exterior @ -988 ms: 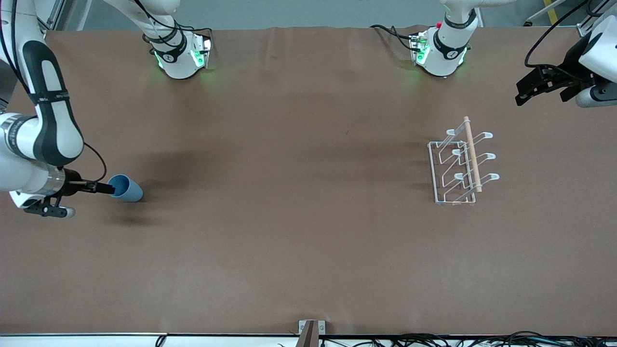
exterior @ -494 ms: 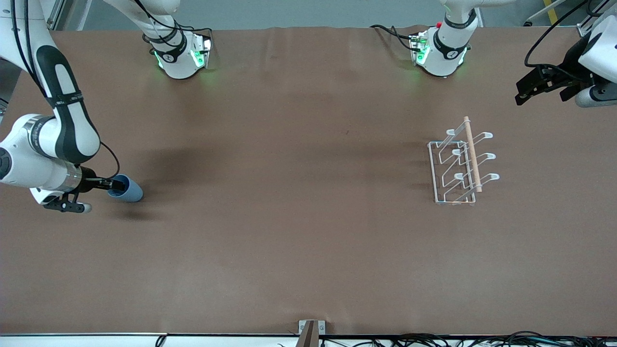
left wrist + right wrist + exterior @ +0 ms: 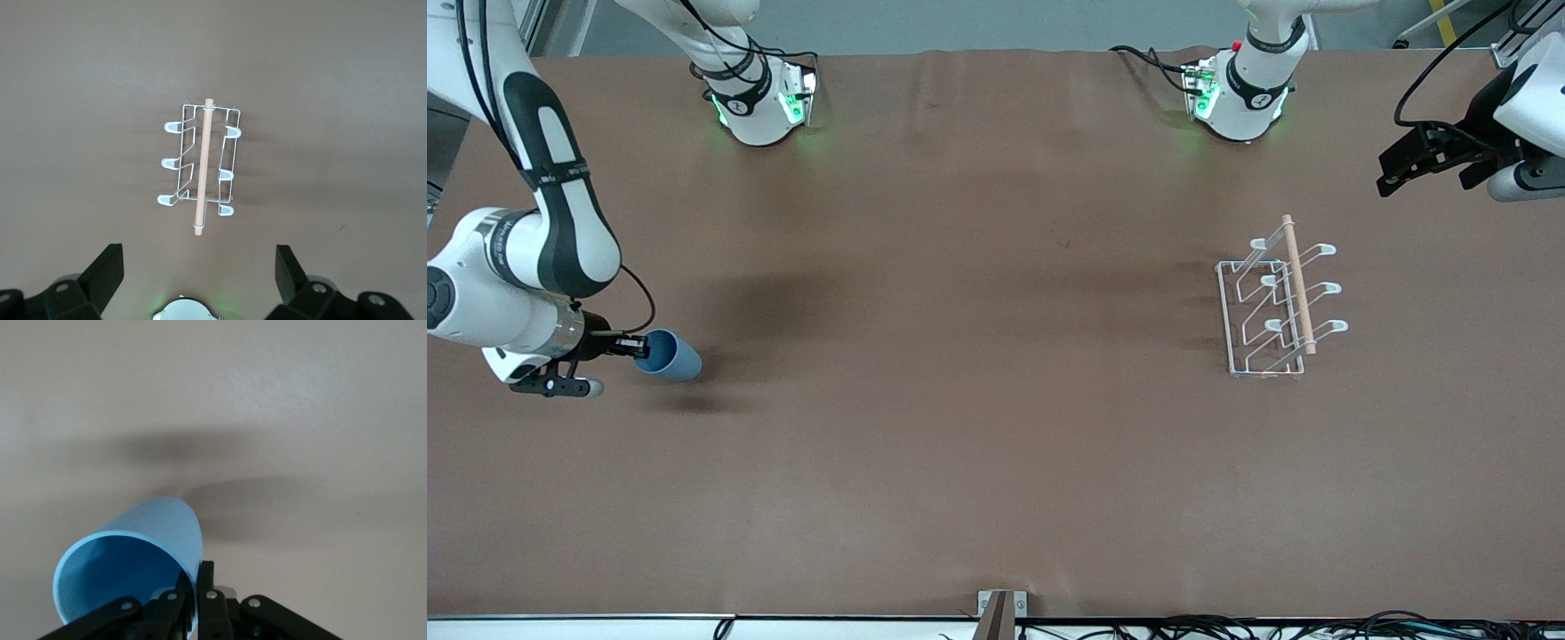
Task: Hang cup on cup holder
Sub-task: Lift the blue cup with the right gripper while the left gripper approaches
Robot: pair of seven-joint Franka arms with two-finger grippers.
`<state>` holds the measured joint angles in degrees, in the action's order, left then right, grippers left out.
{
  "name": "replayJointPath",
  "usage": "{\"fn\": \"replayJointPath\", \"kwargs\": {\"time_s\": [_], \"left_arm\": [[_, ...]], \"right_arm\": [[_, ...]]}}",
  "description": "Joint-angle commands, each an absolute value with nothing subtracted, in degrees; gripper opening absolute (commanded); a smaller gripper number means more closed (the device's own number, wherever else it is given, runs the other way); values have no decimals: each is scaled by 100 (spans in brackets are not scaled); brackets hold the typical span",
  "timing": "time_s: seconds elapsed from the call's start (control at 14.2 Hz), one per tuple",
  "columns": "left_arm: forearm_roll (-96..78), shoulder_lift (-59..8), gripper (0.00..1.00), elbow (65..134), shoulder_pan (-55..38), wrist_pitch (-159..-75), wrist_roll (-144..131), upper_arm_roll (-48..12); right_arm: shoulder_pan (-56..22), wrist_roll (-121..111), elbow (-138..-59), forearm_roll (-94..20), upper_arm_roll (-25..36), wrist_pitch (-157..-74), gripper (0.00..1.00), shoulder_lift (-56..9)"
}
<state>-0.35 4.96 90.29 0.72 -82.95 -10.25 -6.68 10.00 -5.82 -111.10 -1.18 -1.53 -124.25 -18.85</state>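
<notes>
Right end effector pinching the cup rim; rack way over at 3 o'clock, hanging's all left; left end effector waiting wide open

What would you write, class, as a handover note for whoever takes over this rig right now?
Right gripper: jaws shut on the rim of the cup, one inside and one outside, cup upright at the right arm's end of the table.
Left gripper: jaws open, empty, waiting in the air at the left arm's end of the table, beside the cup holder.
Cup holder: stands upright on the table, all prongs bare.
Done: cup gripped.
Left: carry the cup across to the holder and hang it on a prong.
</notes>
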Motion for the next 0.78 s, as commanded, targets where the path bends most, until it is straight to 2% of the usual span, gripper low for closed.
{"fn": "replayJointPath", "kwargs": {"time_s": [0.0,0.14,0.35,0.71], "left_arm": [[-97,422,100,8859,79,-8191,-940,-685],[-105,422,100,8859,62,-8191,-940,-694],[-298,413,100,8877,53,-8191,-949,-712],[-684,299,100,8903,-105,-8191,-940,-756]], "right_arm": [[547,-388,-11023,-175,-158,-11614,0,-1004],[204,60,-10549,-385,-167,-10788,0,-809],[-280,97,-9854,-1464,-167,-9881,0,-686],[-1141,744,-8957,-2855,-158,-9826,0,-729]]}}
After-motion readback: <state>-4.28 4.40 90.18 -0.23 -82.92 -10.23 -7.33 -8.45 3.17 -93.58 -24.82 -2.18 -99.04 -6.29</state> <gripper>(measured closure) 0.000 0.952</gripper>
